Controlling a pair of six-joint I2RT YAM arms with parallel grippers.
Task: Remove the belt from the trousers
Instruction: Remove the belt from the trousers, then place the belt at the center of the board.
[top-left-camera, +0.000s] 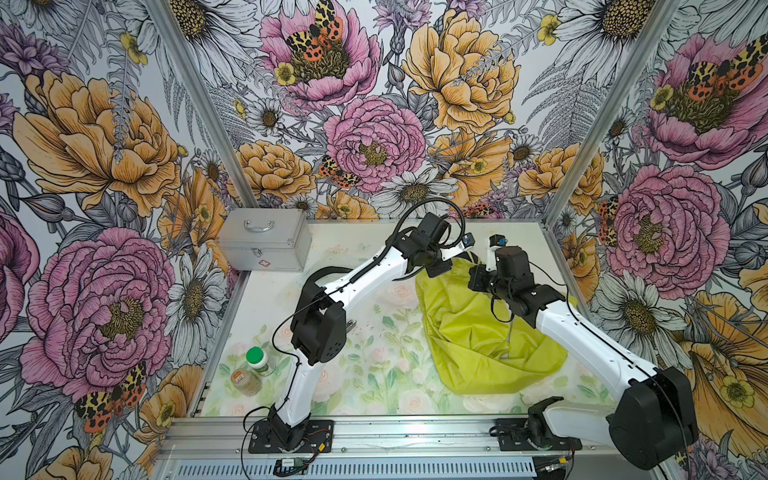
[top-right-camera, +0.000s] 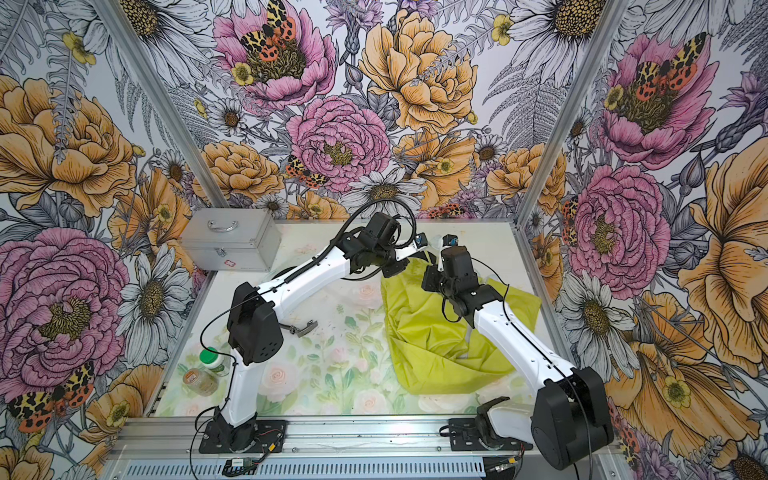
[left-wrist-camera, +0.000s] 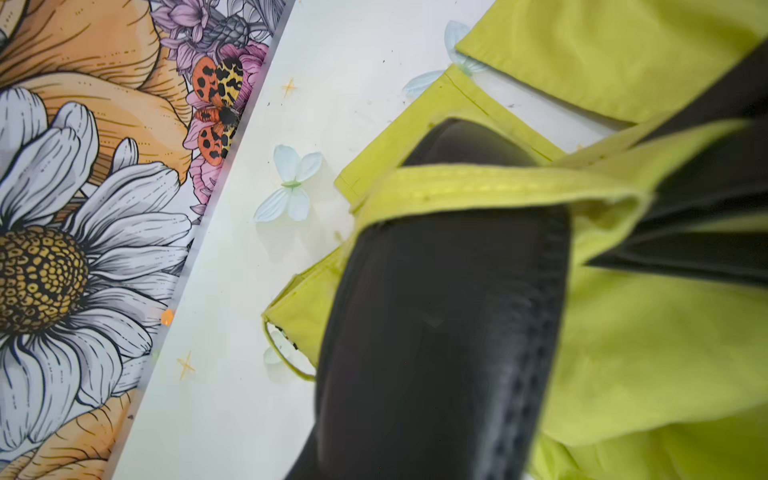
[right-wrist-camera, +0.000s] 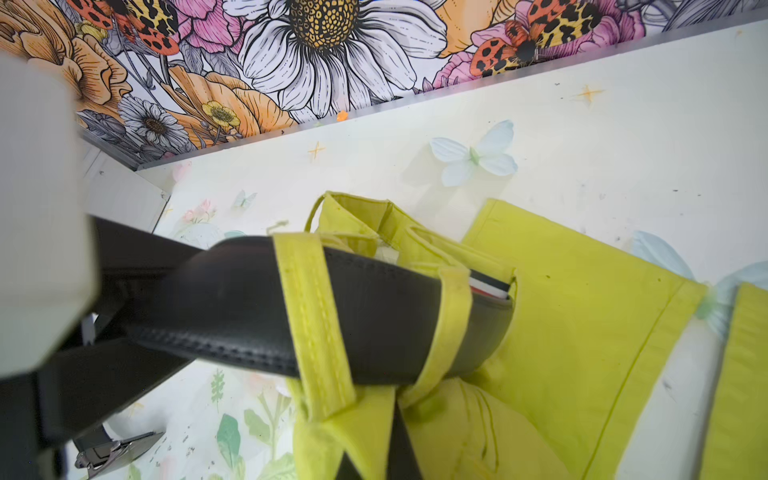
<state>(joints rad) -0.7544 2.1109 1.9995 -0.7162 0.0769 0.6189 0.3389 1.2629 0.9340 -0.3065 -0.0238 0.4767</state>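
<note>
Belt (right-wrist-camera: 374, 316): black stitched strap closest to both wrist cameras, threaded under two yellow-green loops at the trousers' waistband; its silver buckle (top-right-camera: 303, 328) lies on the tabletop (top-left-camera: 374, 365) well apart from the trousers, toward the left arm's elbow.
Trousers (top-left-camera: 478, 332): crumpled yellow-green heap under the right arm.
Left jaws: slightly open, at the waistband end of the trousers; closing on what, cannot tell.
Right jaws: together, just beside them.
Metal case (top-left-camera: 266, 245): far corner.
</note>
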